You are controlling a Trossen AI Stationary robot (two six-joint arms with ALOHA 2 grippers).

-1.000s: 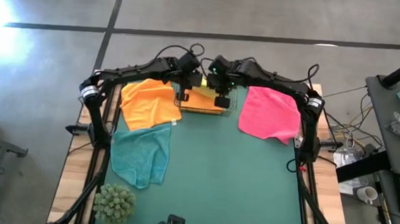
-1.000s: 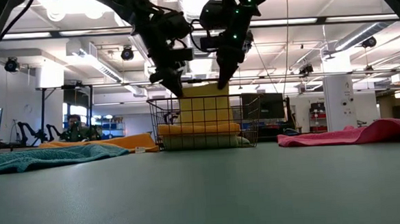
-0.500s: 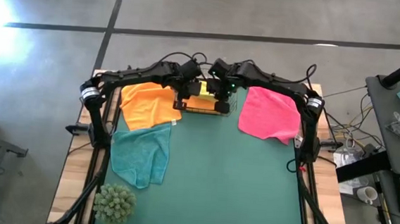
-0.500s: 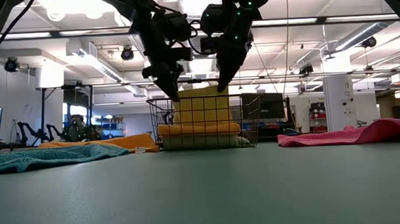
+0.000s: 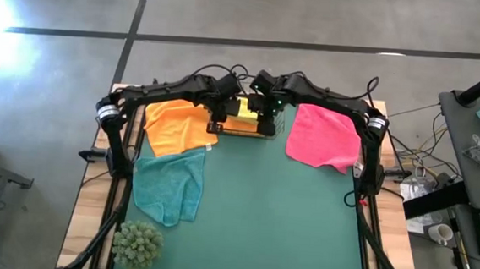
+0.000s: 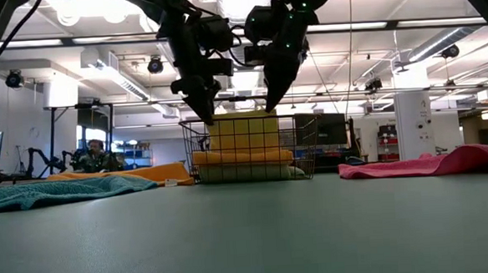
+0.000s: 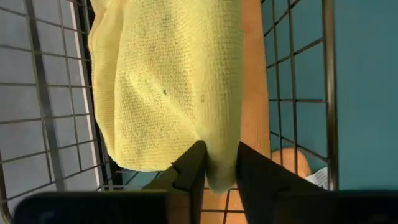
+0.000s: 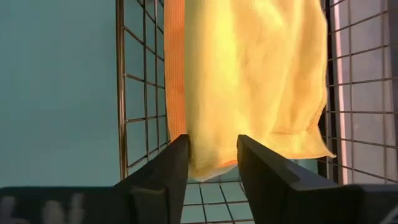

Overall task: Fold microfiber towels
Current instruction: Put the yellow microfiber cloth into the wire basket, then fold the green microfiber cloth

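A folded yellow towel [image 5: 243,109] stands in the wire basket [image 6: 307,150] at the table's far middle, on top of a folded orange towel [image 6: 243,156]. My left gripper [image 7: 219,163] reaches down into the basket at the towel's left end and is opening on a fold of it. My right gripper [image 8: 210,155] stands open over the towel's right end, its fingers astride the towel's edge [image 8: 211,167]; whether they touch it I cannot tell. On the mat an orange towel [image 5: 177,123], a teal towel [image 5: 169,185] and a pink towel [image 5: 324,136] lie spread out. My left gripper is letting go of a narrow fold at the yellow towel's end [image 7: 219,149] between its two fingers. The fingers come from above, pointing down into the basket. The rest of the towel stands upright on the orange towel below it.
A green spiky plant ball [image 5: 137,243] sits at the near left corner. The middle and near parts of the green mat [image 5: 276,222] are bare. The basket's wire walls [image 7: 298,93] stand close around both grippers. A person [image 6: 90,154] sits far behind the table.
Both grippers have moved down into the basket with the yellow towel. The towel, which stood tall and narrow between them, has sunk onto the orange towel and now stands lower and wider.
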